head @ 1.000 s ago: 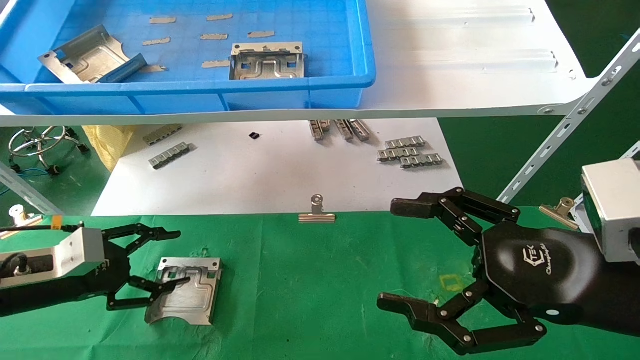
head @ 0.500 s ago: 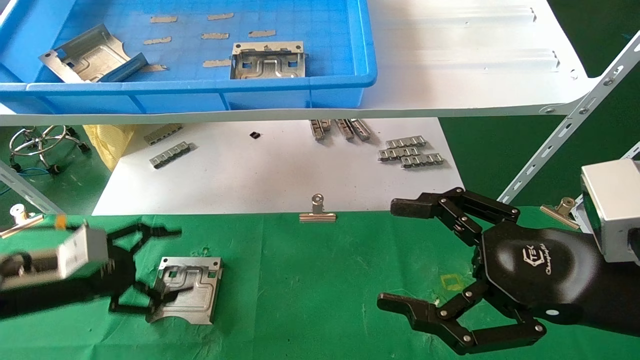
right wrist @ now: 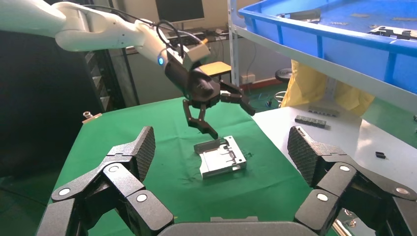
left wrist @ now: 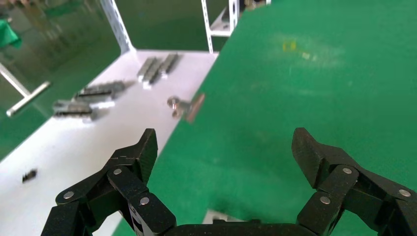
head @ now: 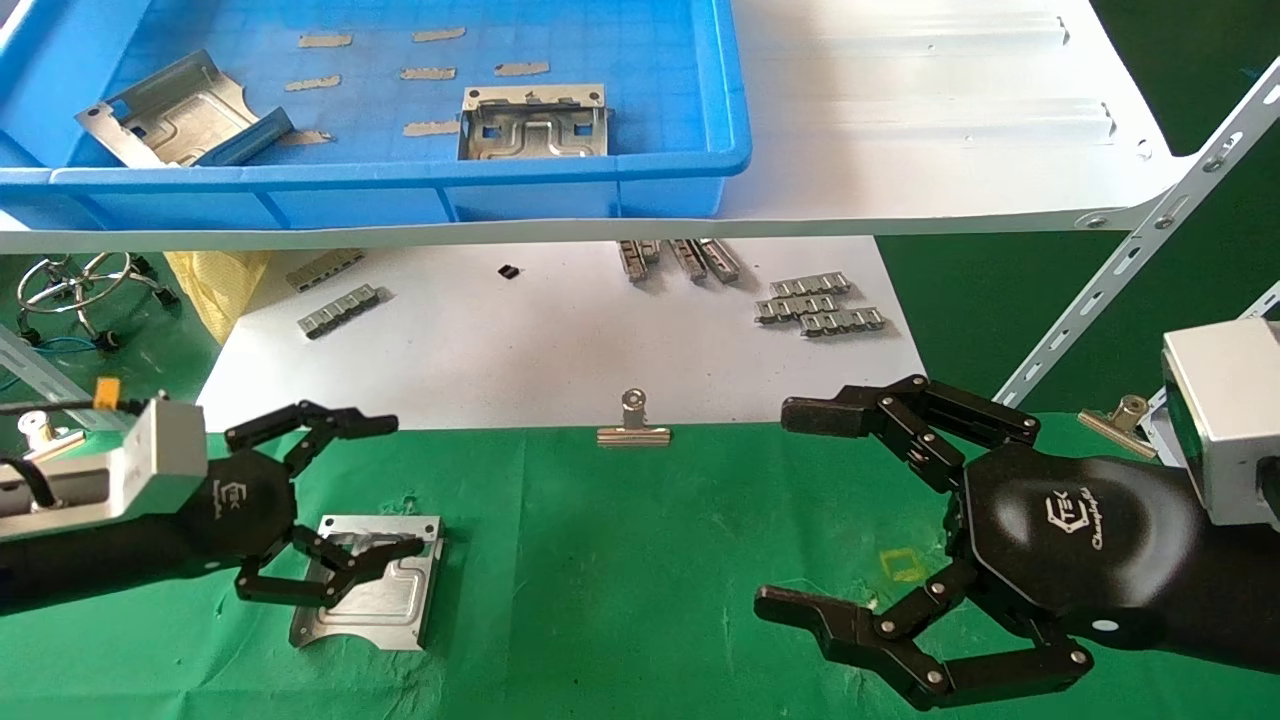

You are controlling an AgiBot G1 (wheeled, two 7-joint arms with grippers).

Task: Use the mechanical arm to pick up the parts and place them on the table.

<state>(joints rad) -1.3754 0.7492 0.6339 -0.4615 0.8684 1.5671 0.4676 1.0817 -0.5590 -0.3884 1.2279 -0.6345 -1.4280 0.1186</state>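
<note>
One part [head: 368, 583] lies on the table [head: 640, 560] under the released left gripper [head: 335, 505]; two parts [head: 535, 122] wait in the far bin [head: 400, 180].

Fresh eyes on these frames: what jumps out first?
The big black right gripper, open over the green table on the right. On the left, the open left gripper hangs over a shiny part lying flat on the cloth. Above, a blue bin on the white shelf holds two more parts.
</note>
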